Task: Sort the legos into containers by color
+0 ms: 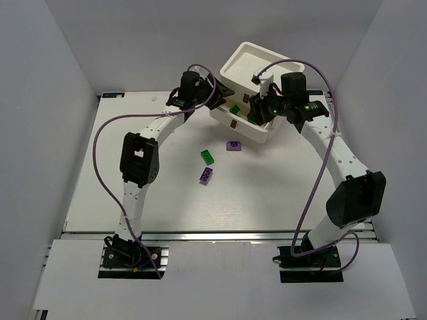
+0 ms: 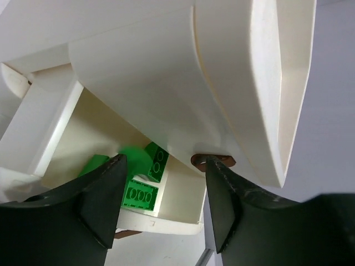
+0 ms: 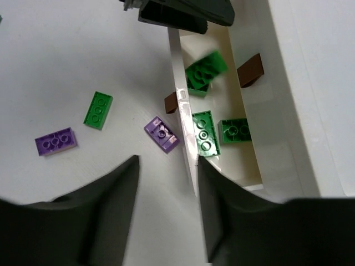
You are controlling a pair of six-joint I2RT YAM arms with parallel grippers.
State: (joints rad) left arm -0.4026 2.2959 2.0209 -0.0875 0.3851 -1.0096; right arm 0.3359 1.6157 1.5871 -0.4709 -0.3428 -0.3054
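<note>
Two white bins stand at the back of the table. The upper bin (image 1: pixel 259 61) sits over the lower bin (image 1: pixel 257 135). My left gripper (image 1: pixel 215 93) is open at the bins' left corner; in its wrist view (image 2: pixel 163 194) one finger touches a brown mark (image 2: pixel 215 160) under the upper bin (image 2: pixel 166 72). My right gripper (image 1: pixel 259 112) is open and is held above the right part of the lower bin. Green legos (image 3: pixel 203 131) (image 3: pixel 235 129) lie in the lower bin, and one (image 3: pixel 206 71) is blurred. On the table lie a green lego (image 1: pixel 208 156) and two purple ones (image 1: pixel 233 145) (image 1: pixel 206 175).
Grey walls close in the table on the left, back and right. The arm bases sit at the near edge (image 1: pixel 200 235). Purple cables loop over both arms. The loose legos also show in the right wrist view, left of the bin wall (image 3: pixel 98 110).
</note>
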